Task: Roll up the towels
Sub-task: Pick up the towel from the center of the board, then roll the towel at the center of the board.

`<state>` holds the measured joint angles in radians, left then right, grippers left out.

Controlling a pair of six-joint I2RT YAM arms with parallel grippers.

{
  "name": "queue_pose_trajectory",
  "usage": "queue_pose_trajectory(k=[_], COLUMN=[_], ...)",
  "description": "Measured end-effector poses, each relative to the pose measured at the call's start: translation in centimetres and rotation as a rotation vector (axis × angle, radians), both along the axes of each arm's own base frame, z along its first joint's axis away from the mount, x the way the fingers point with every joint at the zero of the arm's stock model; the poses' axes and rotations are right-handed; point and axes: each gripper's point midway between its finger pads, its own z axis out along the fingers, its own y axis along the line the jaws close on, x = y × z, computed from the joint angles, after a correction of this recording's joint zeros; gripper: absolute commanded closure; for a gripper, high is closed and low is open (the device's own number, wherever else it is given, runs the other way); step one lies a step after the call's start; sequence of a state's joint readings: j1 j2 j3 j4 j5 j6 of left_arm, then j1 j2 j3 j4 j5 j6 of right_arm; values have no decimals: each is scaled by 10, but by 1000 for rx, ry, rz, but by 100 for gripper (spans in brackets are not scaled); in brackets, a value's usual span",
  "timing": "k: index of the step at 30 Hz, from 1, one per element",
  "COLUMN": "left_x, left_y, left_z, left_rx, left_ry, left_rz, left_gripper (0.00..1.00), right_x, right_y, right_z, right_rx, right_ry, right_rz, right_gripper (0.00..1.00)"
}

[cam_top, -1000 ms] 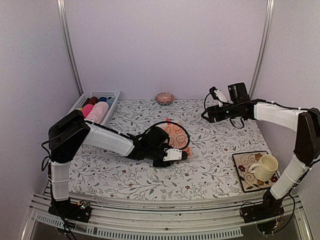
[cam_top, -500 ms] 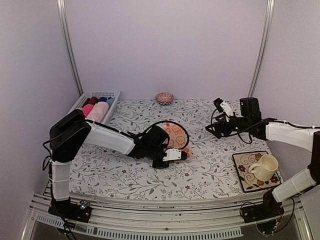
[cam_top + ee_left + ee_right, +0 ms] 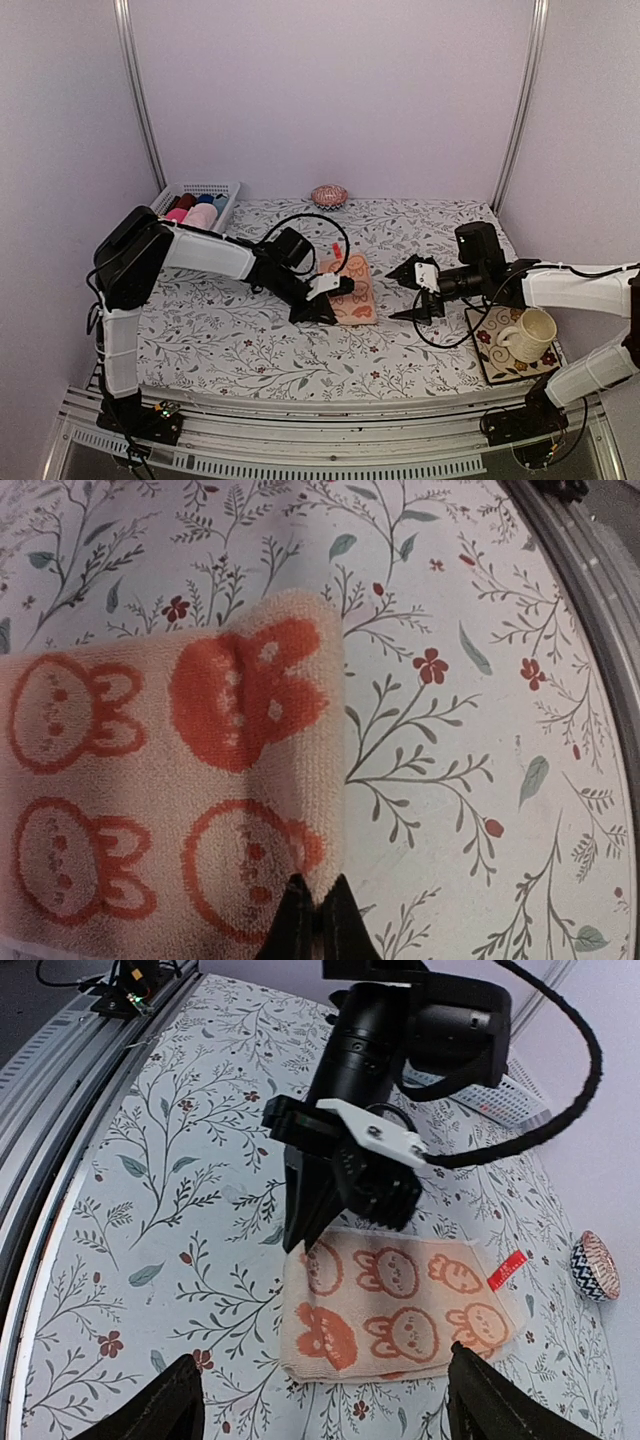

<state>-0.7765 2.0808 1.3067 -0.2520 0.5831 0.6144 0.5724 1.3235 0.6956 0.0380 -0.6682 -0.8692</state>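
The peach towel [image 3: 354, 292] lies mid-table. The left gripper [image 3: 316, 915] is clamped on its near-left corner, at the towel's 7 o'clock. The right gripper [image 3: 408, 296], jaws spread, sits apart at its 3 o'clock.
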Motion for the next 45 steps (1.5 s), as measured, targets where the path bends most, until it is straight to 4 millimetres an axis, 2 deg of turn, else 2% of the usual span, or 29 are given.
queue_pose_trajectory(k=[4, 8, 13, 20, 24, 30, 34, 40, 45], left_x=[10, 8, 5, 7, 6, 8, 9, 11, 13], left_y=[5, 11, 11, 9, 11, 14, 15, 16, 17], left_z=[-1, -11, -11, -6, -9, -12, -11, -11, -11], left_rx=[-33, -36, -47, -63, -64, -68, -69, -69, -69], left_ry=[142, 274, 362, 426, 464, 501, 507, 513, 516], left_rz=[31, 47, 51, 52, 56, 64, 69, 79, 86], left_gripper=[100, 100, 100, 100, 100, 100, 100, 100, 99], right_x=[-10, -15, -8, 20, 27, 34, 38, 35, 34], right_y=[15, 26, 33, 42, 47, 51, 54, 58, 59], right_z=[-23, -51, -79, -91, -96, -108, -112, -116, -119], right_rx=[-53, -114, -168, -210, -233, -279, -300, -329, -349], right_ry=[14, 44, 72, 53, 34, 26, 28, 51, 84], right_rz=[74, 99, 68, -26, -56, -83, -90, -78, -80], right_gripper=[23, 28, 30, 31, 34, 45, 59, 73, 95])
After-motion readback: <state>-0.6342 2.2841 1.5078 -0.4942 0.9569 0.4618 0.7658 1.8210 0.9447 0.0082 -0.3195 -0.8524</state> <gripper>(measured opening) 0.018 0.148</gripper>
